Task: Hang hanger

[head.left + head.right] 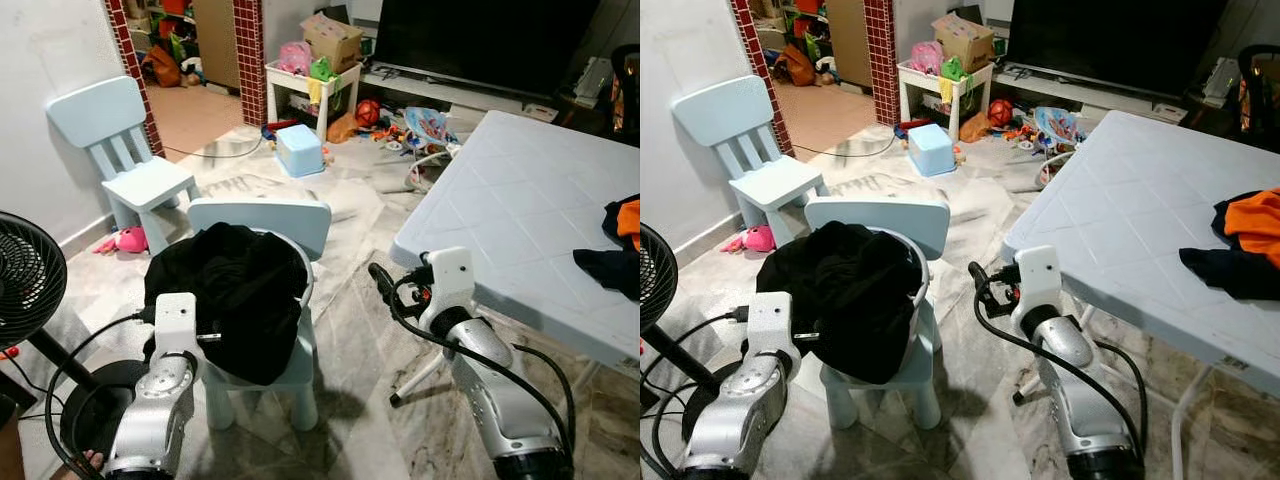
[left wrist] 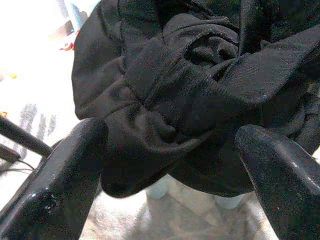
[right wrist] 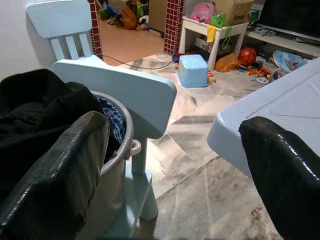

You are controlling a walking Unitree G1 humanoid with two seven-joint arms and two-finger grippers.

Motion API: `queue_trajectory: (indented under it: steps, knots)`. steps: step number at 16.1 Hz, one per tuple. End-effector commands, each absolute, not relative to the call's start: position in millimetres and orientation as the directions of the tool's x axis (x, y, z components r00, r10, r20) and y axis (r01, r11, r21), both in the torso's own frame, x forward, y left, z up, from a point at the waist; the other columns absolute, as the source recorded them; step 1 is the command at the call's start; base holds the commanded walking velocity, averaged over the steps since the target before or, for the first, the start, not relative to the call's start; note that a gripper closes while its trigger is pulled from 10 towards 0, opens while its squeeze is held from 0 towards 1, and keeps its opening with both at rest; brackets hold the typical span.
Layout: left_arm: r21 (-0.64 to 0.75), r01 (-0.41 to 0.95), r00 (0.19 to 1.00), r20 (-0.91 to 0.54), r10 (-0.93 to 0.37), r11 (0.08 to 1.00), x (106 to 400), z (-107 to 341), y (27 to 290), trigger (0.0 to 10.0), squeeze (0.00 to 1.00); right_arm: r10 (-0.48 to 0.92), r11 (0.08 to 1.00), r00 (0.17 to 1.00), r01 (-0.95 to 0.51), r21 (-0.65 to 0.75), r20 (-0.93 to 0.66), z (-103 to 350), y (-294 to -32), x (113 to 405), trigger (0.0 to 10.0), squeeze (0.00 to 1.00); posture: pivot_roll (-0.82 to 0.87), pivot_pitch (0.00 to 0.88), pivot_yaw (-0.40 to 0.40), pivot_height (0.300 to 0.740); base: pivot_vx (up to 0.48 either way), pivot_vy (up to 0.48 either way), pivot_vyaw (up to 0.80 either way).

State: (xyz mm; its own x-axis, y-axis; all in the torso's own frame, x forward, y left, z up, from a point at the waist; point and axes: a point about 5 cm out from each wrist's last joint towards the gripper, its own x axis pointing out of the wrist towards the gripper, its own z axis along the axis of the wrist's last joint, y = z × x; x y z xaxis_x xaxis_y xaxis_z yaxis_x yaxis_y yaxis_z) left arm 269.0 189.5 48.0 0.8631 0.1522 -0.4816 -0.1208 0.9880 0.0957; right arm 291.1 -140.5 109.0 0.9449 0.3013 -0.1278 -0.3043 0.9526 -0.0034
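A black garment [image 1: 235, 295] is heaped over a grey bucket [image 3: 123, 134] that stands on a small light-blue chair [image 1: 262, 222]. My left gripper [image 2: 172, 135] is open right in front of the heap, one finger [image 2: 65, 175] on each side of a bunched fold, apart from the cloth. In the eye views this left gripper [image 1: 212, 338] sits at the heap's left side. My right gripper [image 1: 384, 280] hangs open in the gap between the chair and the table [image 1: 520, 200], holding nothing. Checked cloth shows inside the bucket.
Orange and dark clothes [image 1: 1240, 240] lie on the table's right edge. A black fan [image 1: 25, 280] stands at the left with its cable on the floor. Behind are a second blue chair [image 1: 125, 150], a blue box [image 1: 299, 150], scattered toys and a TV [image 1: 480, 40].
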Motion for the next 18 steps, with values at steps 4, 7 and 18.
queue_trajectory:
  steps: [4, 7, 18]
  knots:
    - [0.104, -0.084, 0.870, -0.477, 0.124, 0.991, 280, 50, 187, 10.0, 0.00, 0.274, 0.961, 0.952, -0.277, -0.005, -0.140, 112, -148, 281, 10.0, 0.00, -0.09, 0.007, -0.047, 0.740, 0.000, 0.000, 0.00]
    - [0.089, -0.072, 0.859, -0.501, 0.107, 0.993, 284, 43, 185, 10.0, 0.00, 0.262, 0.964, 0.953, -0.266, -0.006, -0.152, 113, -152, 276, 10.0, 0.00, -0.10, 0.028, -0.047, 0.740, 0.000, 0.000, 0.00]
    - [0.127, -0.056, 0.885, -0.453, 0.108, 0.990, 299, 41, 178, 10.0, 0.00, 0.611, 0.787, 0.726, -0.599, 0.147, -0.316, 113, -149, 212, 10.0, 0.00, -0.14, 0.052, -0.039, 0.740, 0.000, 0.000, 0.00]
